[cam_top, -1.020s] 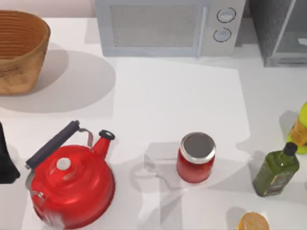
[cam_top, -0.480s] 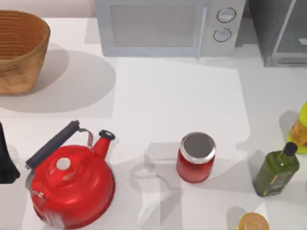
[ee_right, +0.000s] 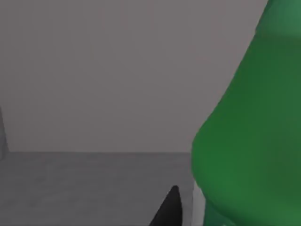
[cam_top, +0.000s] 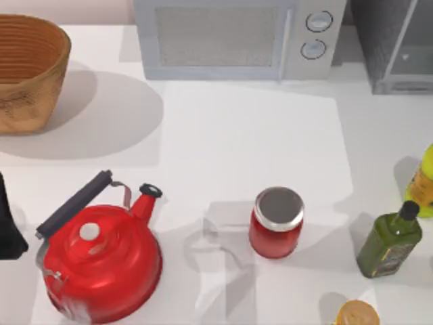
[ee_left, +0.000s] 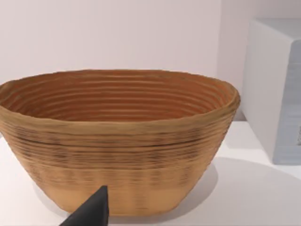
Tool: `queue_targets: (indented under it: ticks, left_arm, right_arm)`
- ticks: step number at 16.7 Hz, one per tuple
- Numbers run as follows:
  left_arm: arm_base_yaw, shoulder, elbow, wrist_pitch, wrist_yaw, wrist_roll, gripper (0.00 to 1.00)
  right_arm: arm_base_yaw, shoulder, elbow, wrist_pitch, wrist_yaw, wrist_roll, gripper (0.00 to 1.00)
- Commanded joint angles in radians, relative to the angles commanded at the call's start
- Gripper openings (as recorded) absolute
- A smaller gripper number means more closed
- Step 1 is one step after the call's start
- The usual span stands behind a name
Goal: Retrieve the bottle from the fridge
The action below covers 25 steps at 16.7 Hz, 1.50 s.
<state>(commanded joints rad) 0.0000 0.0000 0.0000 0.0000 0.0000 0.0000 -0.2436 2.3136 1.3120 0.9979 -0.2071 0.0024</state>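
Note:
The fridge (cam_top: 394, 42) is the dark grey cabinet at the table's back right, with a pale glassy panel. In the right wrist view I look into its grey inside (ee_right: 94, 70). There the bottle (ee_right: 249, 127) looms very close as a bright green rounded shape. A black tip of my right gripper (ee_right: 170, 209) sits just beside it, and I cannot tell whether they touch. My left gripper (ee_left: 94, 209) is parked at the table's left edge, where its dark arm (cam_top: 8, 223) shows, facing the basket.
A woven basket (cam_top: 27, 68) stands back left and a light grey microwave (cam_top: 237, 37) back centre. A red kettle (cam_top: 101, 261) sits front left and a red jar (cam_top: 277, 222) front centre. An olive-green glass bottle (cam_top: 391, 242), a yellow-green bottle (cam_top: 425, 183) and an orange item (cam_top: 357, 315) crowd the right.
A pale glint behind the fridge's glassy panel has shifted slightly left. Everything on the table and the left arm has stayed put.

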Motion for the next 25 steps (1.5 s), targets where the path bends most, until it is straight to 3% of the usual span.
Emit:
queue_targets:
  ticks: [3, 4, 13, 20, 25]
  left_arm:
    - [0.0, 0.0, 0.0, 0.0, 0.0, 0.0, 1.0]
    - [0.0, 0.0, 0.0, 0.0, 0.0, 0.0, 1.0]
    - [0.0, 0.0, 0.0, 0.0, 0.0, 0.0, 1.0]
    - [0.0, 0.0, 0.0, 0.0, 0.0, 0.0, 1.0]
    - [0.0, 0.0, 0.0, 0.0, 0.0, 0.0, 1.0]
  right_arm:
    - [0.0, 0.0, 0.0, 0.0, 0.0, 0.0, 0.02]
    - [0.0, 0.0, 0.0, 0.0, 0.0, 0.0, 0.0]
    - [-0.003, -0.004, 0.0, -0.004, 0.0, 0.002, 0.0]
    - [-0.003, -0.118, 0.03, -0.15, -0.002, 0.002, 0.0]
    - [-0.004, -0.119, 0.027, -0.148, -0.003, 0.004, 0.0]
